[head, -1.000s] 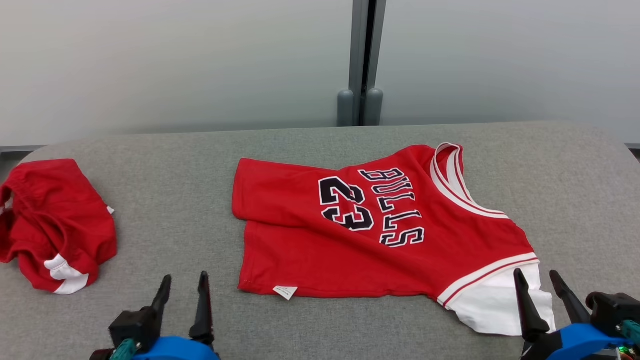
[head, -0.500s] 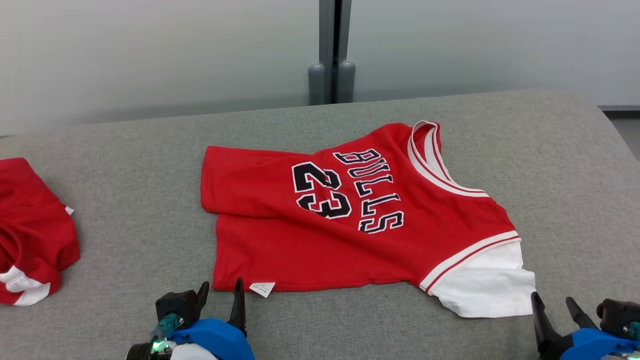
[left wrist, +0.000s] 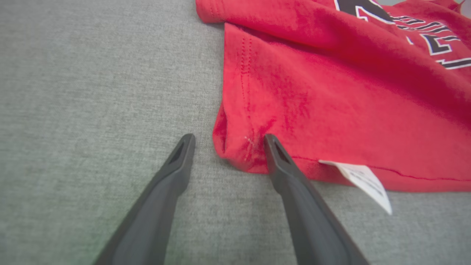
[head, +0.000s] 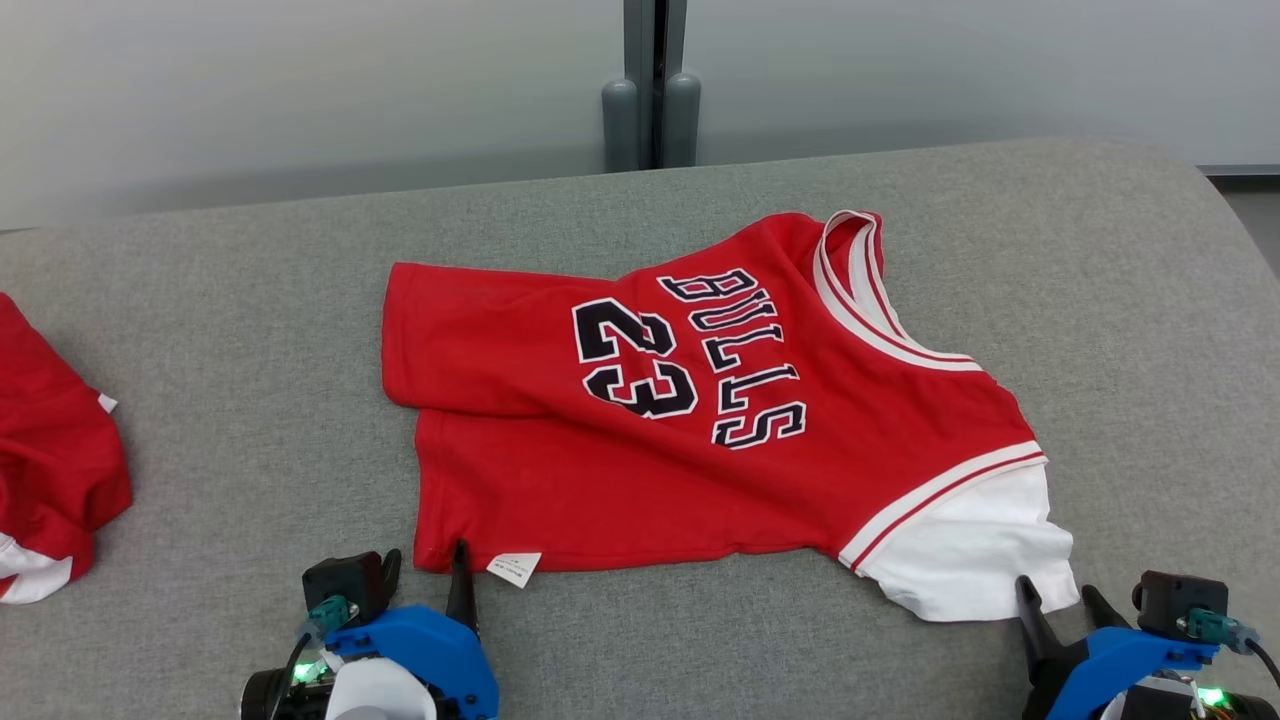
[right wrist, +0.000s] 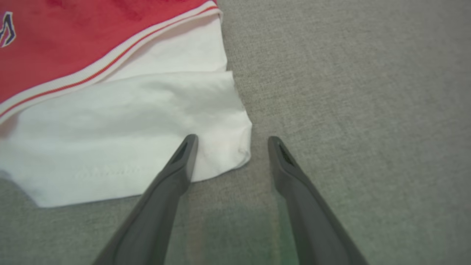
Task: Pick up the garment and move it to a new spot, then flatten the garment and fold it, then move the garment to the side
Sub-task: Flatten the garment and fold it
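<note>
Red Bulls jersey (head: 700, 420) lies spread on the grey fabric tabletop (head: 250, 300), mid head view, at 12 o'clock from both grippers. Long axis runs approx 9 to 3: hem at 9, white-trimmed neck twd 2, white sleeve (head: 980, 560) at 4. The near edge spans the gap btw my two arms, so each arm has its own corner.

L gripper (head: 425, 560), jaws wide, nothing held, straddles the near hem corner. In left wrist view one finger is over grey cloth, the other over red fabric. R gripper (head: 1055, 590), also wide and empty, brackets the sleeve's outer corner. Neither arm is nearer. I judge a two-corner pinch comes next.

Writing: "BULLS" and "23", black w/ white outline, reading sideways. White care tag (head: 514, 567) on the hem beside L gripper, print too small to read. A second red garment (head: 50, 460) sits at far 9, well apart.
</note>
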